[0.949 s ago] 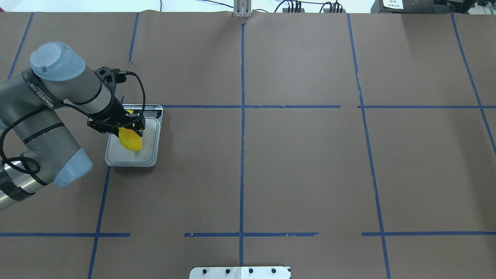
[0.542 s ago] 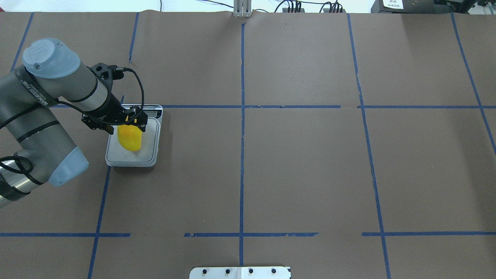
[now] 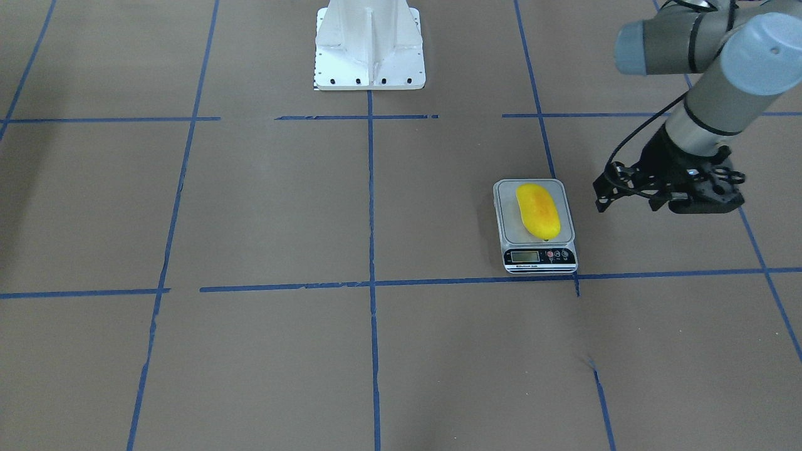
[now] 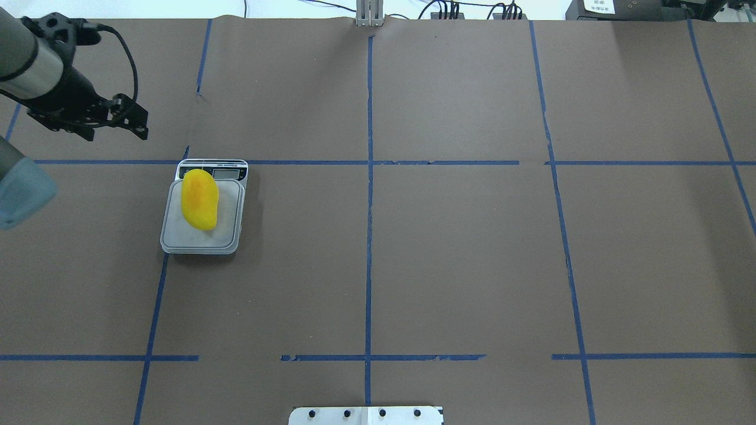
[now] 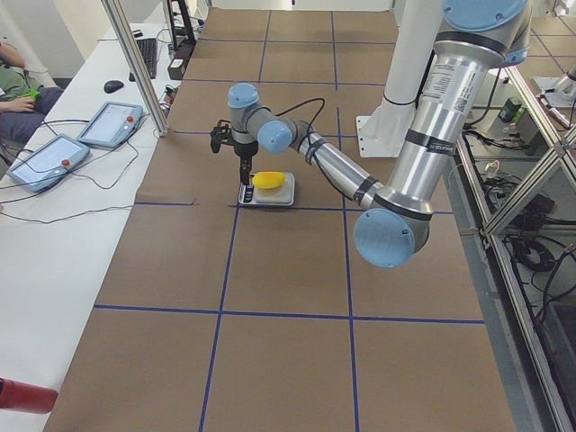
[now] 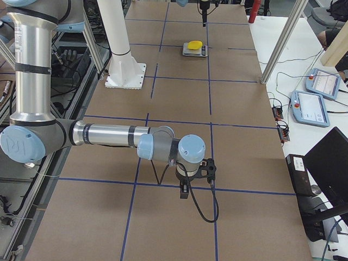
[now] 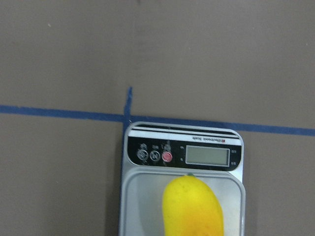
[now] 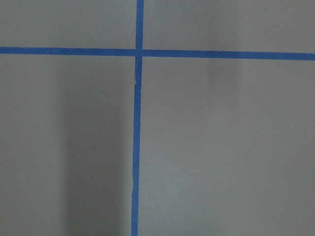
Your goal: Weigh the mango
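On the far left of the overhead view hangs the left gripper point(image 4: 116, 131). Its two fingers are spread wide and there is nothing between them. It is up in the air, well apart from the scale. That is likely on purpose, because a scale tells the right number only when nothing pushes on it.

Next comes the scale point(image 4: 227, 239), flat on the brown table point(image 4: 460, 248) beside a blue tape line point(image 4: 369, 236). The mango point(image 4: 199, 199) lies on its side on the scale's plate, a bit toward the left edge. All of it sits on the plate, so all of its weight goes onto the scale. Its thin end points at the little screen point(image 7: 206, 156) and stops just short of it, so the screen is not covered. The numbers are too small to read.

So the putting-down part looks done. What is left is only to read the weight. The fruit is round and smooth, so a bump could make it roll.

Far to the right, the right gripper point(image 6: 185, 191) hangs high over bare table, well away from the scale. It seems to have no job here. Whether its fingers are apart or together cannot be told.
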{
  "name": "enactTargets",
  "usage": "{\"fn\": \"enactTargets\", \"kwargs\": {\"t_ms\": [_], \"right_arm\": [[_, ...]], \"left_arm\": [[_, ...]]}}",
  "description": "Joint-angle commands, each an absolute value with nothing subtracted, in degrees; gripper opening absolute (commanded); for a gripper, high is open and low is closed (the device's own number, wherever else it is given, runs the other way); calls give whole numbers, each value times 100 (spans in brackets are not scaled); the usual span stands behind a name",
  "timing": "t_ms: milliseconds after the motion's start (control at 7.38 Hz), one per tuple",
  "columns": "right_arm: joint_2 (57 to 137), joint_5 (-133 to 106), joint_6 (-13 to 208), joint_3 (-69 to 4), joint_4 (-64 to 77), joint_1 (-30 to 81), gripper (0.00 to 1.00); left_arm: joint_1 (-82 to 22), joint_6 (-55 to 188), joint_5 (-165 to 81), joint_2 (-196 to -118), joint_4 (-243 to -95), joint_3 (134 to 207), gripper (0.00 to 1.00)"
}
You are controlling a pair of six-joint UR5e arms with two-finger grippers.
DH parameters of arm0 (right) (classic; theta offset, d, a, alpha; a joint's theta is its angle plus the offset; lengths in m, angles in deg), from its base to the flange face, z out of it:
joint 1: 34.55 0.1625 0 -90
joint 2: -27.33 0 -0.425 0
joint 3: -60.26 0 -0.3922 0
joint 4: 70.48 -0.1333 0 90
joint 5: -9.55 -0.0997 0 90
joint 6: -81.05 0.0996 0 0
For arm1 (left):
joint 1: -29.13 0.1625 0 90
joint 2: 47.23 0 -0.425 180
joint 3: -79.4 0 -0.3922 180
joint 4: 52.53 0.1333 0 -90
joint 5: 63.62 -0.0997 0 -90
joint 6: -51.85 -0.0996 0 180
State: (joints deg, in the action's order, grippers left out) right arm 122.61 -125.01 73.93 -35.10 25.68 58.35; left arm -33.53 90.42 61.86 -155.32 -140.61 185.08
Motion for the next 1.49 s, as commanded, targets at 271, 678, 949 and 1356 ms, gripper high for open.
{"fn": "enactTargets", "kwargs": {"t_ms": [271, 678, 949, 1356], "right_arm": [[12269, -12501, 7393, -3510, 2567, 5835, 100], [12269, -12501, 7393, -3510, 2559, 5835, 100], [12260, -12501, 7393, -3510, 2559, 5835, 100], [12260, -12501, 7393, -3510, 2568, 5835, 100]], "left_arm": [[-5913, 5133, 6948, -14168, -13610, 17867, 100], [-6271, 4367, 7137, -13821, -13602, 17116, 100], [-6254, 4376, 7129, -13829, -13602, 17098, 100], [-6254, 4367, 7129, -13820, -13602, 17089, 100]]}}
